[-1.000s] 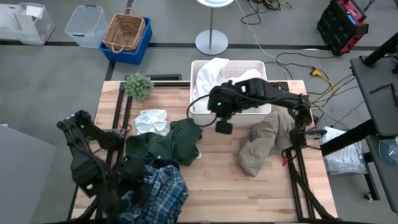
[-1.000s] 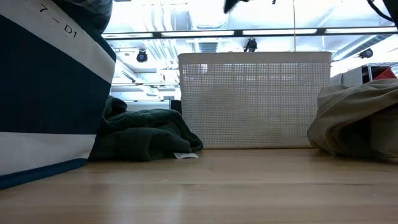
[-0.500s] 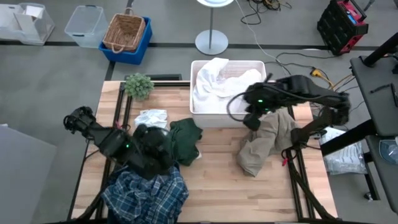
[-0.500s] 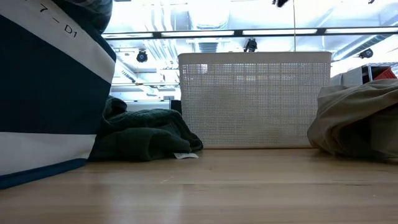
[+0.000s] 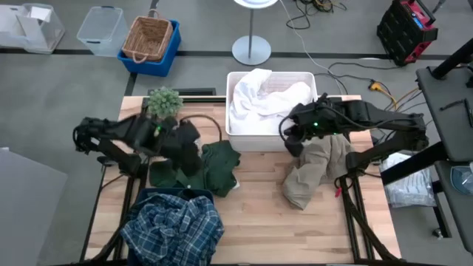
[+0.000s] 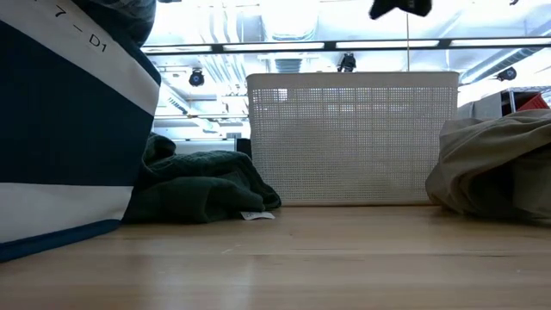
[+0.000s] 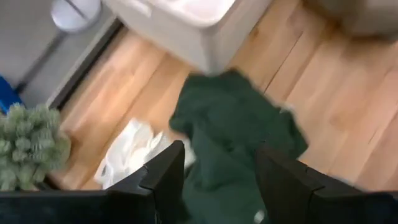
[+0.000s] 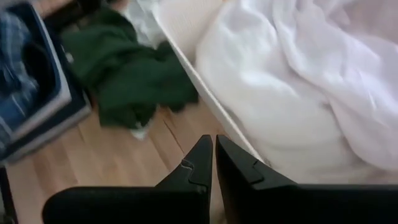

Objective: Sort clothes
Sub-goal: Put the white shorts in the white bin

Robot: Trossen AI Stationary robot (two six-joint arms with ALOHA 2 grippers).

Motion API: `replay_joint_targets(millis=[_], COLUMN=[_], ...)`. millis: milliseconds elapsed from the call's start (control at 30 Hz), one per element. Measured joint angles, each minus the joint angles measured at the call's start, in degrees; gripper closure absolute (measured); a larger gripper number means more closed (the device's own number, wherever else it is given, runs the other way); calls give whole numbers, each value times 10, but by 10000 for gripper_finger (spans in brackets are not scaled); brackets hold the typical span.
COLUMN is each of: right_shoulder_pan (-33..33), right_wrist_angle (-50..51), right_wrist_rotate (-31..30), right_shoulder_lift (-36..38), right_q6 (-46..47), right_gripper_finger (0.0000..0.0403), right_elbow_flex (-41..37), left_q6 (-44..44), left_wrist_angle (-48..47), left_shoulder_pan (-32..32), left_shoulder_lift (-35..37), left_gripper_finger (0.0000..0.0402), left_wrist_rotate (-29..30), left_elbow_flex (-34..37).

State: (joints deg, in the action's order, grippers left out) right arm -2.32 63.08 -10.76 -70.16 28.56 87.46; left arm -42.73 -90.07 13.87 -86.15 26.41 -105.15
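Observation:
A dark green garment (image 5: 214, 166) lies crumpled on the table in front of the white bin (image 5: 240, 137). A small white garment (image 7: 127, 152) lies beside it. My left gripper (image 7: 221, 168) hovers open above these two, touching neither. White clothes (image 5: 262, 92) fill the bin. My right gripper (image 8: 213, 158) is shut and empty, in the air over the bin's near right corner. A khaki garment (image 5: 314, 170) lies heaped at the right. A blue-and-white plaid garment (image 5: 174, 229) lies in a navy container at the near left.
A small green plant (image 5: 164, 102) stands at the far left of the table. In the low view the navy-and-white container (image 6: 60, 129) fills the left. Bare wood (image 5: 259, 214) lies between the plaid garment and the khaki one.
My left gripper has swung from above the plaid garment at the near left toward the table's far edge. It now stands over the green and white garments, and it has rolled. My right gripper has drawn back from the table's middle toward the right edge, staying shut.

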Motion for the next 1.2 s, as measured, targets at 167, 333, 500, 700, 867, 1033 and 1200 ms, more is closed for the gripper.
replay_joint_targets(millis=[167,333,500,700,867,1033,1200], right_shoulder_pan=[-5,-7,-9,-9,-9,-9,-8], right_wrist_angle=[-63,-91,-94,-94,-94,-99,-99], right_wrist_rotate=[0,0,3,8,8,7,6], right_shoulder_lift=[-27,-57,-92,-124,-133,-131,-127], right_q6=[0,0,1,4,14,22,39], right_gripper_finger=[390,390,390,390,390,390,390], right_elbow_flex=[2,2,2,2,2,3,3], left_q6=[55,93,121,148,208,258,300], left_wrist_angle=[0,22,95,131,157,228,232], left_shoulder_pan=[-108,-210,-342,-484,-548,-568,-567], left_shoulder_lift=[85,187,246,226,169,104,40], left_gripper_finger=[239,240,240,240,235,206,182], left_wrist_rotate=[-132,-190,-262,-244,-238,-236,-232], left_elbow_flex=[114,271,389,464,475,482,482])
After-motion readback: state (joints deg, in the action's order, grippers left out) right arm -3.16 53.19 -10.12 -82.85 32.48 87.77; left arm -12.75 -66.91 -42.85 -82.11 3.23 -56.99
